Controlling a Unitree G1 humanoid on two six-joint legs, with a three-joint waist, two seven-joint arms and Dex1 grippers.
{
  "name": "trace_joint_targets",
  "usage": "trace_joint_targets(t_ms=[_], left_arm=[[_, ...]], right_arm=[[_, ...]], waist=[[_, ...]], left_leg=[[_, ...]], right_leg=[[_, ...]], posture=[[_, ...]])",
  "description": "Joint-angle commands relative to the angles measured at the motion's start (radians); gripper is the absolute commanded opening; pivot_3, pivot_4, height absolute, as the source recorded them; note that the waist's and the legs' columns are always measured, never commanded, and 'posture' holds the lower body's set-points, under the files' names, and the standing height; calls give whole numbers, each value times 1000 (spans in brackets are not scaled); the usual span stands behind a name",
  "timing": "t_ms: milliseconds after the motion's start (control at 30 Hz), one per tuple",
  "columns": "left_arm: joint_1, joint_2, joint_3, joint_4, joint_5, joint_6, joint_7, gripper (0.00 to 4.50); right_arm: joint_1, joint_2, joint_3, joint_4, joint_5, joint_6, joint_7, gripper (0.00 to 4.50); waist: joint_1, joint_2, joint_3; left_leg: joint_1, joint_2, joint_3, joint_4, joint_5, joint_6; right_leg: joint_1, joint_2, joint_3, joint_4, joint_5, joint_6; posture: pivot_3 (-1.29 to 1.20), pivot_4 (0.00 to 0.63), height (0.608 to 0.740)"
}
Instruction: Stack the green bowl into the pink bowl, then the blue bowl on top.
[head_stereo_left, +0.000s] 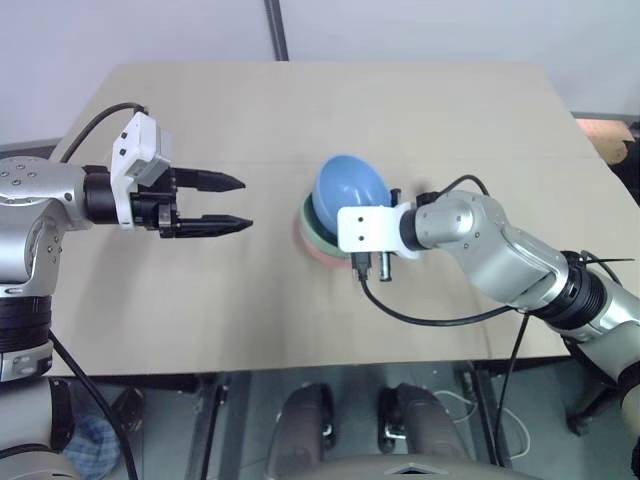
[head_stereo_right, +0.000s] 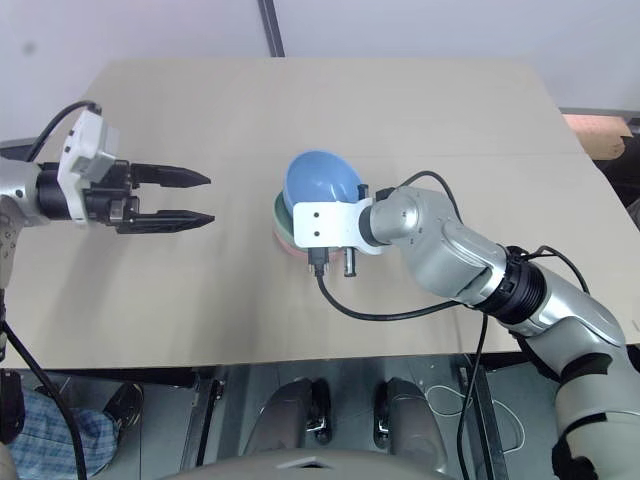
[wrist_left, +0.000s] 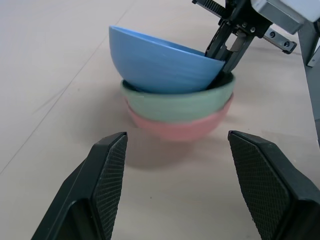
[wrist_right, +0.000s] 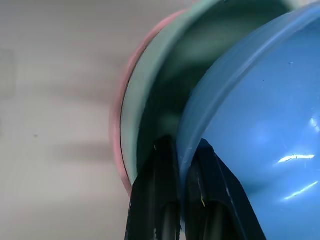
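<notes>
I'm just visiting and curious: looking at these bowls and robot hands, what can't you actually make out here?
- Pink bowl: its inside, covered by the green bowl in all views.
- Green bowl's inside: mostly covered by the tilted blue bowl.
- Right gripper: its fingertips, hidden in the head views behind its own wrist.
- Left gripper: open, nothing hidden.

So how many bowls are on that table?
3, all in one stack mid-table: the pink bowl at the bottom, the green bowl nested in it, and the blue bowl tilted on top, pinched by the right end effector.

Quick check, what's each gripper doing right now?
Left gripper: open, holding nothing.
Right gripper: closed on the rim of the blue bowl, which sits tilted in the green bowl.
</notes>
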Motion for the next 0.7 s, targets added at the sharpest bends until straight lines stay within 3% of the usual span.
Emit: trace_joint_targets(t_ms=[33, 100, 133, 267, 500, 700], left_arm=[[-14, 9, 5, 1, 4, -14, -2, 3392], [-18, 6, 0, 6, 7, -17, -2, 3392], [-21, 4, -3, 10, 9, -20, -2, 3392], [-26, -1, -10, 15, 11, -26, -6, 3392], [-42, -9, -26, 31, 15, -34, -12, 3392], [-33, -5, -13, 24, 7, -17, -9, 3392]], right_arm=[[-34, -1, -3, -57, -37, -24, 32, 38], [-32, 0, -3, -72, -42, -24, 49, 872], [-32, 0, -3, -78, -45, -23, 55, 989], [-31, 6, -15, -92, -59, -10, 69, 2730], [-39, 14, -93, -124, -38, 44, 81, 2730], [5, -17, -344, -207, 120, 245, 117, 2730]], waist=[[0, 0, 0], [0, 0, 0], [0, 0, 0], [0, 0, 0], [0, 0, 0], [2, 0, 0]], left_leg=[[0, 0, 0, 0, 0, 0], [0, 0, 0, 0, 0, 0], [0, 0, 0, 0, 0, 0], [0, 0, 0, 1, 0, 0], [0, 0, 0, 1, 0, 0], [0, 0, -1, 1, 0, 0]], right_leg=[[0, 0, 0, 0, 0, 0], [0, 0, 0, 0, 0, 0], [0, 0, 0, 0, 0, 0], [0, 0, 0, 0, 0, 0], [0, 0, 0, 1, 0, 0], [0, 0, -1, 0, 0, 0]], posture=[[0, 150, 740], [0, 150, 740], [0, 150, 740], [0, 150, 740], [0, 150, 740], [0, 150, 740]])
